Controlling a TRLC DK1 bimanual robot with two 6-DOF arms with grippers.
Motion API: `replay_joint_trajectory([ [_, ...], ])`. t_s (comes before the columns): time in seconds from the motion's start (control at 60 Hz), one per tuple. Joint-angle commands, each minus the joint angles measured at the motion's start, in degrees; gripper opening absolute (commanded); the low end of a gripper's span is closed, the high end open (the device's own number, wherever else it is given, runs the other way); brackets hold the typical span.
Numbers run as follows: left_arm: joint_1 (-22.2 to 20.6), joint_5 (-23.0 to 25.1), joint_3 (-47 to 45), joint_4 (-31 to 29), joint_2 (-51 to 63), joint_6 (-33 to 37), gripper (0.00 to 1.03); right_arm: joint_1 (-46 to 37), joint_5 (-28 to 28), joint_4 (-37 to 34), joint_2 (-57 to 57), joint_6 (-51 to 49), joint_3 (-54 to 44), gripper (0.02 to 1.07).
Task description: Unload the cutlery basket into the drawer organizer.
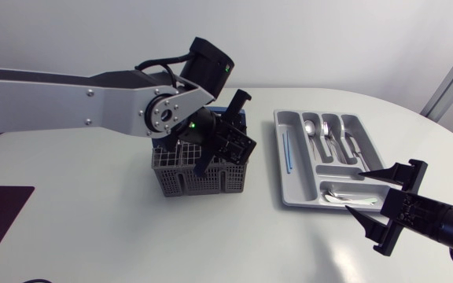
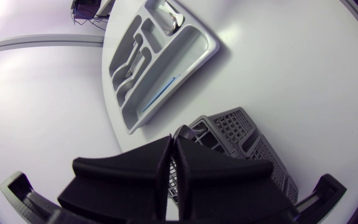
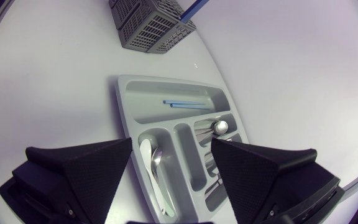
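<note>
Grey plastic cutlery basket (image 1: 199,179) stands just left of the drawer organizer (image 1: 283,182), not touching it. Over the basket hangs the left gripper (image 2: 172,146), fingers pressed together. At the organizer's right front corner, the right gripper (image 1: 353,189) is spread wide, holding nothing. Inside the organizer lie spoons (image 1: 330,132) and two blue sticks (image 1: 287,152).
</note>
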Motion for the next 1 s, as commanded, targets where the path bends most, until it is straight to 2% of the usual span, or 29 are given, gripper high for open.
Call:
replay_joint_trajectory([
  [0.0, -0.34, -0.37, 0.14, 0.03, -2.15, 0.56, 0.03, 0.15, -0.58, -0.80, -0.66, 0.42, -1.14, 0.94],
  [0.333, -0.87, -0.37, 0.05, -0.06, -2.85, 1.62, 0.03, 0.23, -0.58, -2.82, -3.29, 0.42, -1.31, 0.94],
  [0.65, -1.92, -0.54, 7.87, -6.56, 1.80, 4.26, 0.03, 0.50, -0.58, -3.53, -4.70, 0.42, -2.45, 0.94],
  [0.983, -1.57, -0.98, 11.91, -9.64, 3.83, 6.63, 0.03, 0.41, -0.76, -3.18, -4.08, 0.42, -2.19, 0.94],
])
